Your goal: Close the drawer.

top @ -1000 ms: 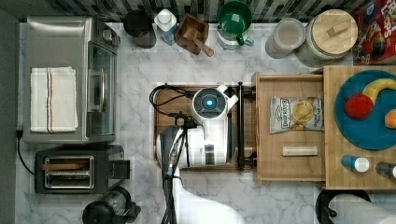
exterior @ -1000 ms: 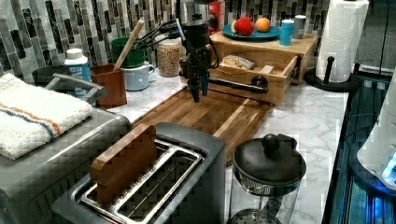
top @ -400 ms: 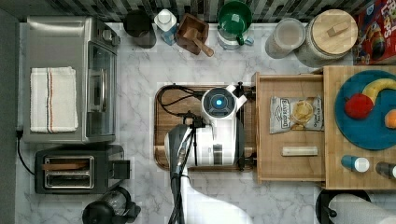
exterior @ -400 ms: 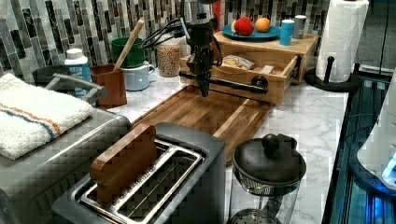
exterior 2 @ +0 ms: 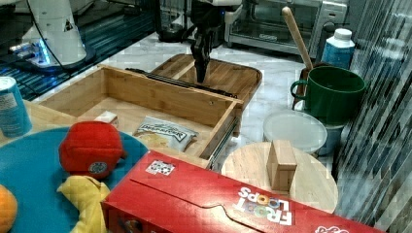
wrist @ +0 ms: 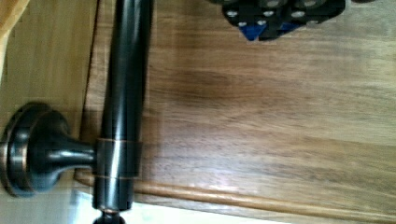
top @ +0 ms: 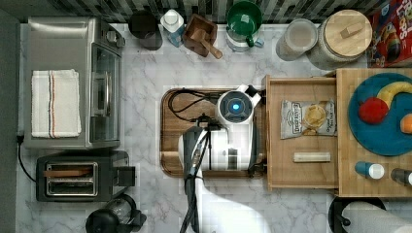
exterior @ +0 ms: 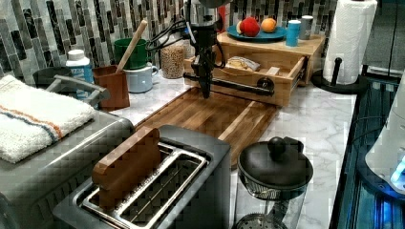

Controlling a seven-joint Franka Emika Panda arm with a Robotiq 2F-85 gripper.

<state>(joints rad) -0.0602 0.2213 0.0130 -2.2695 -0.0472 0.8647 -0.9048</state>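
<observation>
The drawer [top: 301, 85] stands pulled out, a light-wood box holding a snack bag [top: 308, 119] and a small pale bar [top: 311, 157]. Its black bar handle [top: 261, 127] runs along the side facing the brown cutting board [top: 172, 131]. My gripper [exterior: 206, 91] points straight down over the board, shut and holding nothing, close beside the handle [exterior: 229, 84] on the side away from the drawer [exterior: 293, 78]. In the right view the gripper [exterior 2: 200, 75] hangs just behind the handle [exterior 2: 175, 80]. The wrist view has the handle [wrist: 123, 107] and the fingertips [wrist: 280, 21] above the board.
A raised slab [top: 347, 145] with a blue plate of fruit [top: 384, 141] sits over the drawer. Jars, a green mug [top: 244, 17] and a utensil holder line the back. A toaster oven [top: 73, 82], toaster [top: 77, 174] and French press [top: 114, 221] occupy the top view's left.
My gripper has shifted toward the drawer handle, to the top view's right. The drawer has stayed where it was.
</observation>
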